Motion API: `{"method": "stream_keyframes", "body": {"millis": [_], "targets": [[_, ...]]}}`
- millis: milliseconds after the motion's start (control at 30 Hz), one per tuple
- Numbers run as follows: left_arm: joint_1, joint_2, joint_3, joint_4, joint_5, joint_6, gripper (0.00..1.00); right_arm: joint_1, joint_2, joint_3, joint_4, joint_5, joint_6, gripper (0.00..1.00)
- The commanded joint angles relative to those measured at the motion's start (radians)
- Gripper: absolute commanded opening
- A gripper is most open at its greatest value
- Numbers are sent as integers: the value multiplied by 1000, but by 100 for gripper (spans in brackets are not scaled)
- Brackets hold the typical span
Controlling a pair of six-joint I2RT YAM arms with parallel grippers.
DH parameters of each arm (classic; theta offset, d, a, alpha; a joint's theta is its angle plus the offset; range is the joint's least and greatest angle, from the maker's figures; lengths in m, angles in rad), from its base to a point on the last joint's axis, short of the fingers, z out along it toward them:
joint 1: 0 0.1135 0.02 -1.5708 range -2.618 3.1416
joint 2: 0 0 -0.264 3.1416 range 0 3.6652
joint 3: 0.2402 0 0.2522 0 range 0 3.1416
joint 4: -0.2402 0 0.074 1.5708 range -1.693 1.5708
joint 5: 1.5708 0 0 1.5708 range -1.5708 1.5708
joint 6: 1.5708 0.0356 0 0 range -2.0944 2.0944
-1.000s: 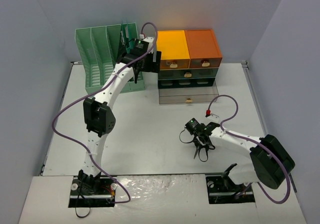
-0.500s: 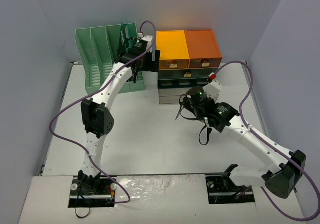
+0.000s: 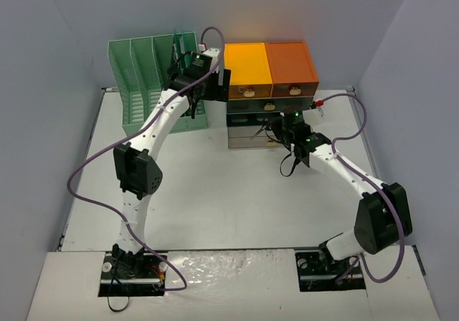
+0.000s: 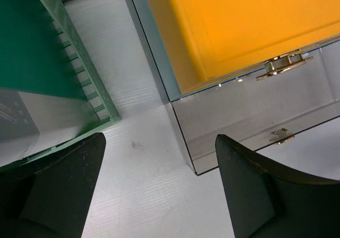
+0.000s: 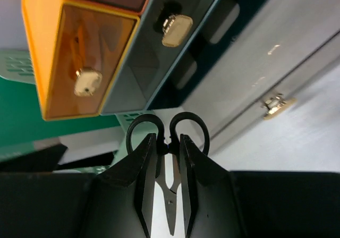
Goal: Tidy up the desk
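right jaws around one scissors [image 5: 170,201]

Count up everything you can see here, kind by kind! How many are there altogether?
Green file rack: 1
Drawer cabinet: 1
Scissors: 1, held in the right tool
Robot arms: 2, left arm and right arm
Total: 5

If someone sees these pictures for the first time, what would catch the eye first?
The bright yellow and orange drawer cabinet at the far edge of the desk stands out first, with the green file rack to its left. Next, the right gripper is shut on black scissors in front of the cabinet, whose lowest clear drawer is pulled out.
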Motion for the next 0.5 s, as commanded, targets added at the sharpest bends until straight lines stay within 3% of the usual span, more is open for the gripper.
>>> {"method": "stream_keyframes", "body": {"millis": [0,300,467], "targets": [[-8,-109,15,22,-17,21,82,-47,52,0,335,-73,200,0],[-8,-113,10,22,-22,26,82,-50,158,94,349,-35,332,0],[-8,-116,10,20,-27,28,82,-50,132,45,324,0,384,0]]}}
